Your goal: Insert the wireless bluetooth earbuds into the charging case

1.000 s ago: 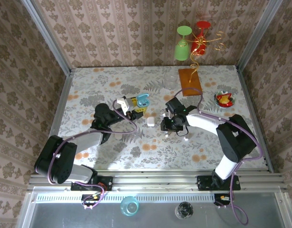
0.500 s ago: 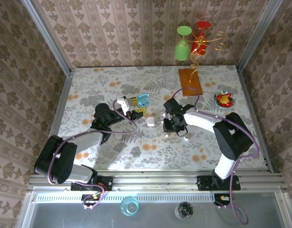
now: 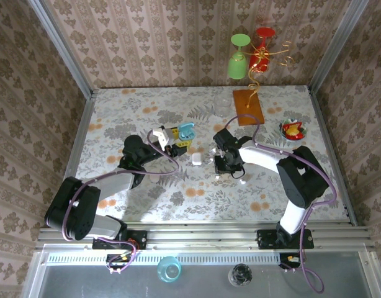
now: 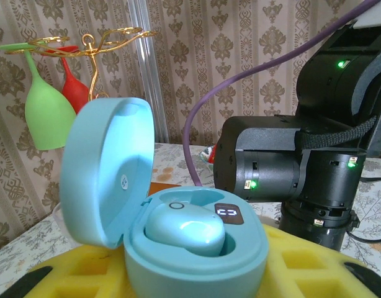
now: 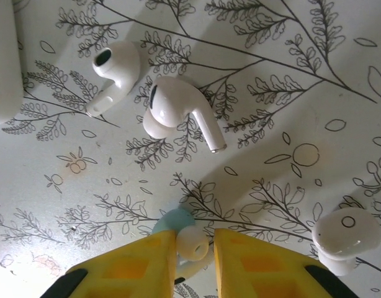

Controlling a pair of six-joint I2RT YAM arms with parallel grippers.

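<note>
- Currently the left end effector is clamped on an open teal charging case, which sits between its yellow fingers and is held up off the tabletop.
- The case lid stands hinged back to the left, and a seated teal earbud rests in one of the case's wells.
- Over at the right end effector, the yellow fingers stand close on either side of a loose teal earbud with a white tip. From where I stand I cannot tell whether they actually pinch it.
- Two white stemmed earbuds lie just beside each other on the floral tabletop, a little beyond the right fingertips.
- A round white earbud lies off to one side of that end effector, apart from the pair.
- A white case sits on the tabletop between the two arms.
- A green wine glass and a red wine glass hang from a gold rack at the back.
</note>
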